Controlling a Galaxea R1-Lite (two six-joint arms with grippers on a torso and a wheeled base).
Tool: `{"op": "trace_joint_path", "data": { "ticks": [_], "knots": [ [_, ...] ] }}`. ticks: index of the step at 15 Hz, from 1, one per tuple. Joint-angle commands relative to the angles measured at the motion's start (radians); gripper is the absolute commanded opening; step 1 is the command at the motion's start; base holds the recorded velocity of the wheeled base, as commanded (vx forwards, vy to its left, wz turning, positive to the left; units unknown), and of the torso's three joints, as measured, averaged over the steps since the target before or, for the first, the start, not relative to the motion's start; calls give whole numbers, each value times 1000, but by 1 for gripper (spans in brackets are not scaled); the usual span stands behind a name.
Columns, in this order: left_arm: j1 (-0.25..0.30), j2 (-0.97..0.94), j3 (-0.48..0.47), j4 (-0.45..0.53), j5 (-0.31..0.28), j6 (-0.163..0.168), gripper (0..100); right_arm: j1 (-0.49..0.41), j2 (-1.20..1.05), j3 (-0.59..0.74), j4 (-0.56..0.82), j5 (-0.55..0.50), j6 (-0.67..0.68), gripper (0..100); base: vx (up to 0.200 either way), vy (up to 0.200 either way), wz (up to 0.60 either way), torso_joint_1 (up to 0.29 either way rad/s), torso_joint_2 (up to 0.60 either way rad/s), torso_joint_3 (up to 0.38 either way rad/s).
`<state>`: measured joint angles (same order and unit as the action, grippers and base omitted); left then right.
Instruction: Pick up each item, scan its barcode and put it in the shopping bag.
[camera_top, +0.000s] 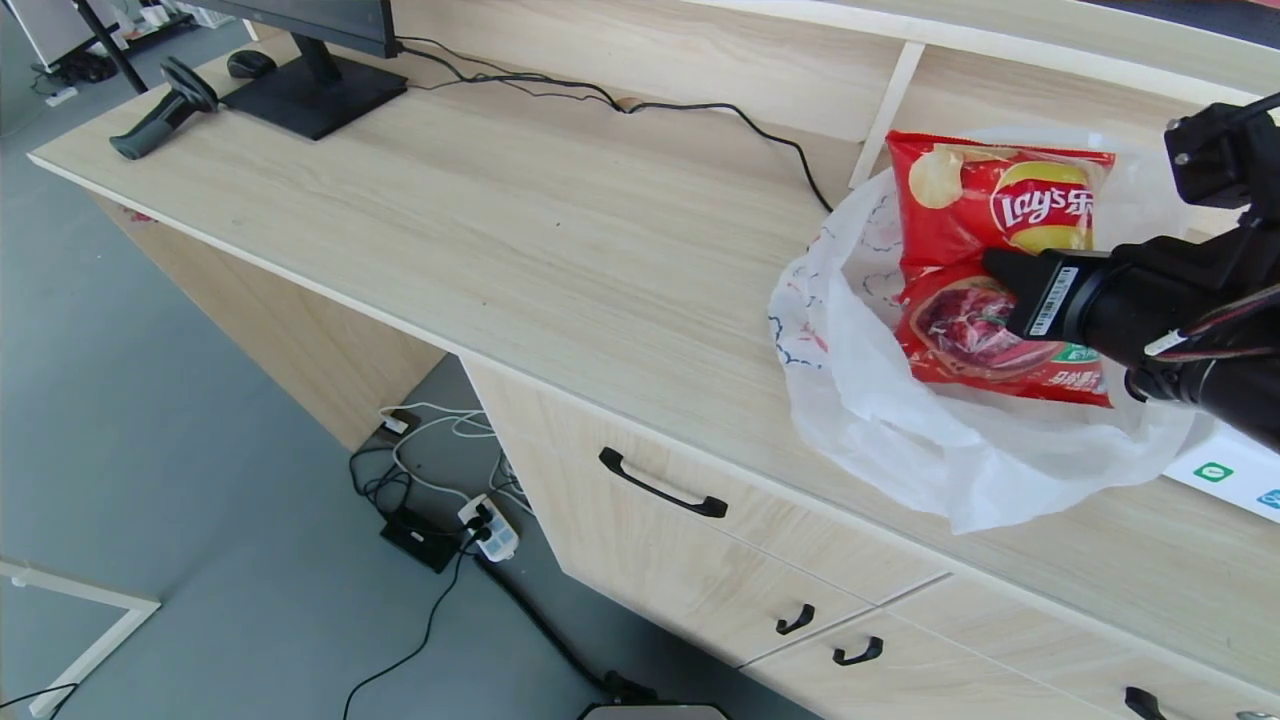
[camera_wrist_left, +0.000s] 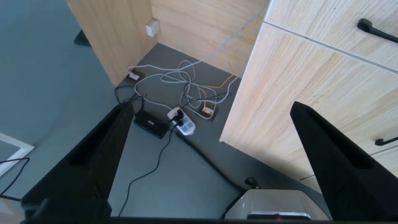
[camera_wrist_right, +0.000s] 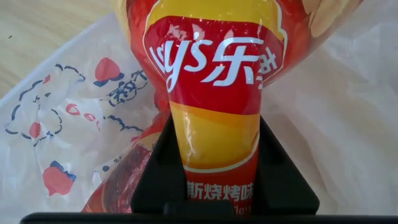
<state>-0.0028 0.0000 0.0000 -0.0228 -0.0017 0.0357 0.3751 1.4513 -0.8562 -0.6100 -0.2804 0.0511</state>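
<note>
Red, glossy film: in the head view your right gripper (camera_top: 1003, 272) is clamped on the chip bag (camera_top: 1000, 200), which sits over the open mouth of the white shopping bag (camera_top: 900, 440) on the wooden counter (camera_top: 500, 230).

In the left wrist view, your left gripper (camera_wrist_left: 211, 112) hangs spread wide and empty above floor cables (camera_wrist_left: 180, 93).

In the right wrist view the film bunches between the fingers (camera_wrist_right: 280, 174). Expect it to be light, air-filled, slippery and easily crushed. A pinch on the sealed edge would likely be kinder than this mid-body squeeze.
</note>
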Motion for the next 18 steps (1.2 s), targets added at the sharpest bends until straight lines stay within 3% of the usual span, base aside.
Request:
{"op": "trace_joint_path", "data": {
  "ticks": [1,7,11,15,16,18],
  "knots": [
    [0,2,0,0,0,1,100,10,-14,23,-1,1,7,0,0,0,0,0,0,0],
    [0,2,0,-2,0,3,100,2,1,46,3,-2,13,0,0,0,0,0,0,0],
    [0,2,0,-2,0,1,100,-82,26,29,4,6,0,0,0,0,0,0,0,0],
    [0,2,0,0,0,0,100,-81,43,43,3,9,7,0,0,0,0,0,0,0],
    [1,2,0,0,0,0,100,-81,40,46,3,14,7,100,0,0,0,0,0,0],
    [0,2,0,1,0,0,100,-81,37,35,1,35,7,100,0,0,0,0,0,0]
  ]
}}
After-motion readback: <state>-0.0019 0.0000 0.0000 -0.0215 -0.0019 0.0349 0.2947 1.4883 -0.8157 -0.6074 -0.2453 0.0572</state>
